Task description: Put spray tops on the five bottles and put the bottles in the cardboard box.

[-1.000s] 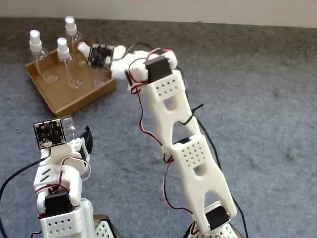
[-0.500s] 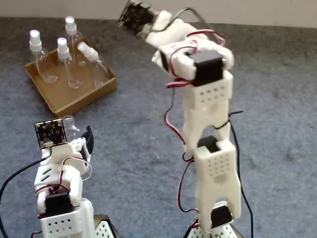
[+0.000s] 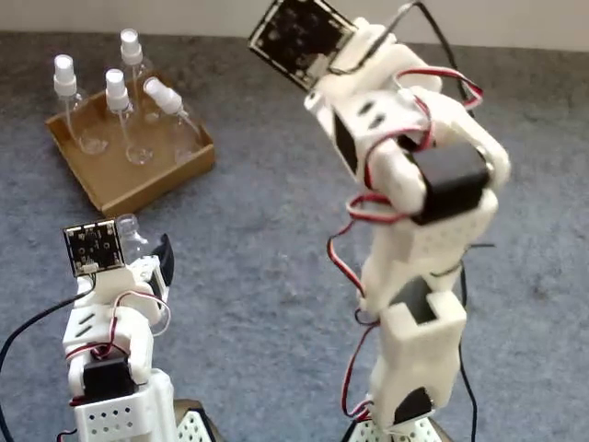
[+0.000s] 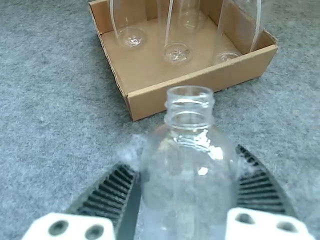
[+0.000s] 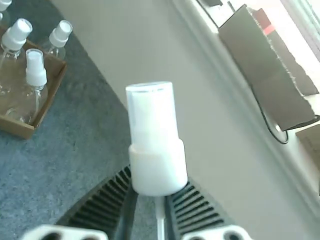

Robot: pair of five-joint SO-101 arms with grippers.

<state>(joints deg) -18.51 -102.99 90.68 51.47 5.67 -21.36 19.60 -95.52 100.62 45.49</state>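
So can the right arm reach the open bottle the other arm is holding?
Probably yes. The bottle sits in the left gripper, neck uncovered, with bare carpet between the two. The right gripper, holding a spray top, is up high.

carpet (image 3: 262, 249) between arms: open | cardboard box (image 3: 158, 186): four bottles (image 3: 118, 110) inside

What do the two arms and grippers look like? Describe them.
The left arm and right arm are white plastic, with black motors and red, black and white cables. Each wrist carries a dark square board. The gripper fingers are black and ribbed.
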